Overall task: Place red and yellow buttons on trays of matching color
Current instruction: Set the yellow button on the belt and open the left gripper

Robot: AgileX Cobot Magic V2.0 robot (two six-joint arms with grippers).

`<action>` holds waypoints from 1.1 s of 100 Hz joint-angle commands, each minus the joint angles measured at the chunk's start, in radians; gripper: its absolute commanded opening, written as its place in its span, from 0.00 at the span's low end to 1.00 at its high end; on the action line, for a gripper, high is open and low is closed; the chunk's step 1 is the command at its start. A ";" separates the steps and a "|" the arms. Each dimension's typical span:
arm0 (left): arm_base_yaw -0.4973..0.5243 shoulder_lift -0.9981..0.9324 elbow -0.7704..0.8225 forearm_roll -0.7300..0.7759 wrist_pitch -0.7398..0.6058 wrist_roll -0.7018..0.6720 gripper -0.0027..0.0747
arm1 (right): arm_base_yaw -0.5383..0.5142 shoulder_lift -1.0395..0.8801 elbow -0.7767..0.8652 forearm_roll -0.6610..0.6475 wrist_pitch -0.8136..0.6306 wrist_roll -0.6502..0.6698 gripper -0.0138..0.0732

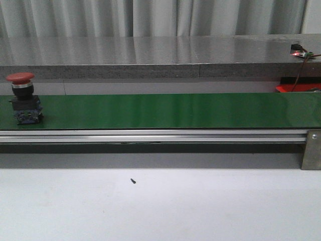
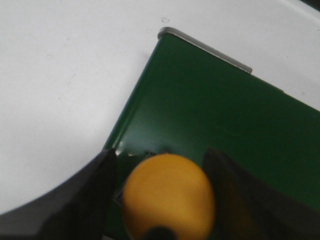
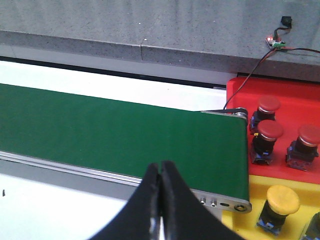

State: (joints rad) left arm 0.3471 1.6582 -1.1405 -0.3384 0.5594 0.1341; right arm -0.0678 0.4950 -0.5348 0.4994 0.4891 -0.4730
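Observation:
A yellow button [image 2: 169,195] sits between the dark fingers [image 2: 95,192] of my left gripper [image 2: 161,157], over the end corner of the green belt [image 2: 225,115]; the fingers press close on either side of it. A red button [image 1: 21,98] stands upright on the belt's left end in the front view. My right gripper [image 3: 161,167] is shut and empty, just off the belt's near edge, short of the trays. The red tray [image 3: 300,92] holds three red buttons [image 3: 270,131]. The yellow tray [image 3: 260,185] holds a yellow button [image 3: 282,200].
The green belt [image 1: 175,110] runs across the whole front view, with a metal rail [image 1: 150,136] along its near side and a bracket [image 1: 312,149] at the right. A grey ledge [image 1: 150,57] lies behind it, carrying a small wired board [image 1: 300,50]. A corner of the red tray [image 1: 296,88] shows at far right.

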 commanded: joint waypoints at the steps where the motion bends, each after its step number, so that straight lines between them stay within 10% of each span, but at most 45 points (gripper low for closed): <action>1: -0.005 -0.048 -0.022 -0.044 -0.046 0.024 0.71 | 0.001 0.002 -0.023 0.019 -0.059 -0.008 0.09; 40: -0.024 -0.180 -0.020 -0.055 0.008 0.089 0.75 | 0.001 0.002 -0.023 0.019 -0.059 -0.008 0.09; 52: -0.064 -0.243 -0.018 -0.055 0.025 0.090 0.54 | 0.001 0.002 -0.023 0.019 -0.059 -0.008 0.09; 69: -0.115 -0.323 -0.016 -0.055 0.049 0.091 0.01 | 0.001 0.002 -0.023 0.019 -0.059 -0.008 0.09; 110: -0.299 -0.496 0.108 -0.052 0.055 0.121 0.01 | 0.001 0.002 -0.023 0.019 -0.059 -0.008 0.09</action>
State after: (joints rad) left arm 0.0818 1.2229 -1.0376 -0.3702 0.6640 0.2405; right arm -0.0678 0.4950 -0.5348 0.4994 0.4891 -0.4730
